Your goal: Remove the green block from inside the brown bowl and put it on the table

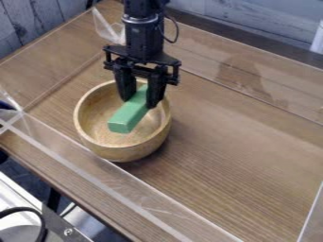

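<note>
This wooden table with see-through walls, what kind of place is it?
Probably a robot test bench. A brown wood-grain table has low clear plastic walls, and a black robot gripper reaches into a round light-brown wooden bowl to pinch a bright green block.

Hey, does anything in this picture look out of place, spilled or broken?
Nothing stands out. The green block is held tilted inside the brown bowl, its upper end between the fingers of the end effector. The bowl sits upright on the table; nothing looks spilled or damaged.
</note>
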`<state>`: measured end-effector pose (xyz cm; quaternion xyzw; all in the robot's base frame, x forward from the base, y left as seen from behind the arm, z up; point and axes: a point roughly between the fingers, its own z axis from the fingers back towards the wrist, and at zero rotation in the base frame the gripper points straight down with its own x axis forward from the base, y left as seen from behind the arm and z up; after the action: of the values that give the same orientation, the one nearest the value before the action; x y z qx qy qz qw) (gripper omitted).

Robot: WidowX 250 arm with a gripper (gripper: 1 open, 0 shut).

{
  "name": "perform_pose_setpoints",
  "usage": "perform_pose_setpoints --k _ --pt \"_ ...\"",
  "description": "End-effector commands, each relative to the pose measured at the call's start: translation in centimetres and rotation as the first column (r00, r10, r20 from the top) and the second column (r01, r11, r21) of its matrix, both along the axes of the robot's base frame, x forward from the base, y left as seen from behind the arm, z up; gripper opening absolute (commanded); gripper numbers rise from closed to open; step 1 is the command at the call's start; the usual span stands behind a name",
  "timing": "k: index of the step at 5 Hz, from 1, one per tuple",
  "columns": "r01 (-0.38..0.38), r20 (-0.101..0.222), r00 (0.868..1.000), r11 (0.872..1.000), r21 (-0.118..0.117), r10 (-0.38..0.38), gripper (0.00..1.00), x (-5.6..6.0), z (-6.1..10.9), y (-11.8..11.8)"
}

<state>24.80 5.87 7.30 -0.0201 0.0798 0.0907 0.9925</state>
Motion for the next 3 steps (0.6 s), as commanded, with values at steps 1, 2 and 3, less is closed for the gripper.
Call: perform_pose_setpoints --k 1,2,3 --pt "0.000 0.066 0.998 1.000 0.012 -0.001 0.00 1.19 1.76 0.05" --pt "-0.002 0.068 0.998 1.000 0.007 0.002 0.00 1.35 1.99 -0.04" --pt "-0.005 0.072 0.997 1.000 0.004 0.005 0.00 1.57 2.23 -0.15"
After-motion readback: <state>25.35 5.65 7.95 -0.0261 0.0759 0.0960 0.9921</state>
